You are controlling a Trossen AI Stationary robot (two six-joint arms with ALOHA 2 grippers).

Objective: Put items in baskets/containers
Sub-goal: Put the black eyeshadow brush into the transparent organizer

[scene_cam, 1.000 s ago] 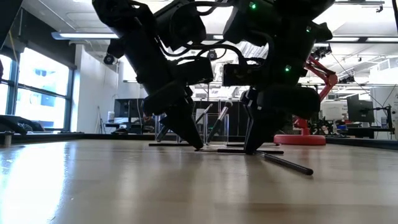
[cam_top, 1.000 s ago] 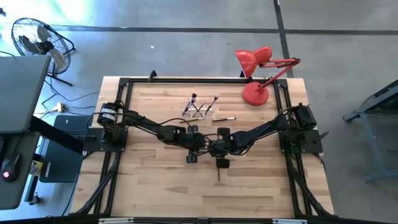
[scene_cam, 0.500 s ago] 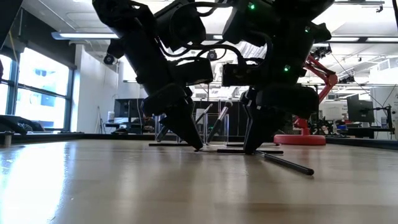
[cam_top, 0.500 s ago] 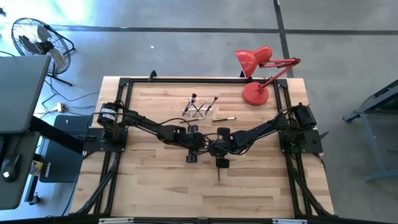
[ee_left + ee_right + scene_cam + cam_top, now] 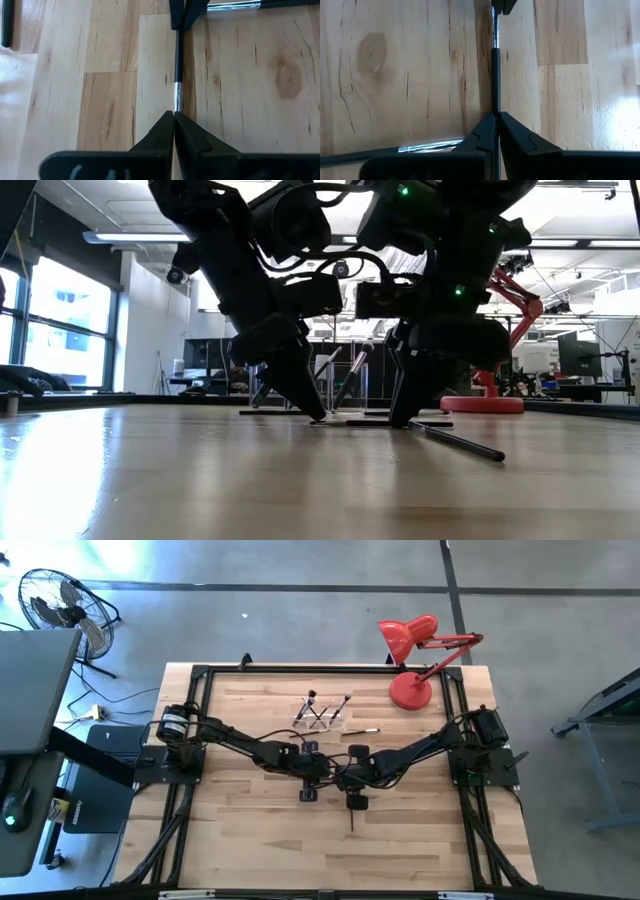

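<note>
- Almost nothing has shifted across the last second: both arms hold the same low crouch at mid-table, and in the low view the right arm's wrist block sits only a shade further left than before.
- The wooden table carries both dark arms, which reach inward from opposite edges and meet near its centre, elbows bent and wrists pitched steeply down toward the boards.
- The red desk lamp stands at the far right corner, well apart from the arms.
- The left gripper is pressed down at the table surface, its fingers closed tight on one end of a thin makeup brush, near the silvery ferrule.
- The right gripper faces it from the opposite side, its fingers likewise pinched shut on the dark handle of that same brush, which lies flat on the wood between the two.
- The clear holder sits toward the far side of the table, beyond the grippers, with several standing brushes leaning inside it.
- One loose brush lies just right of the holder, and another stray brush lies on the near side, close behind the right gripper.
</note>
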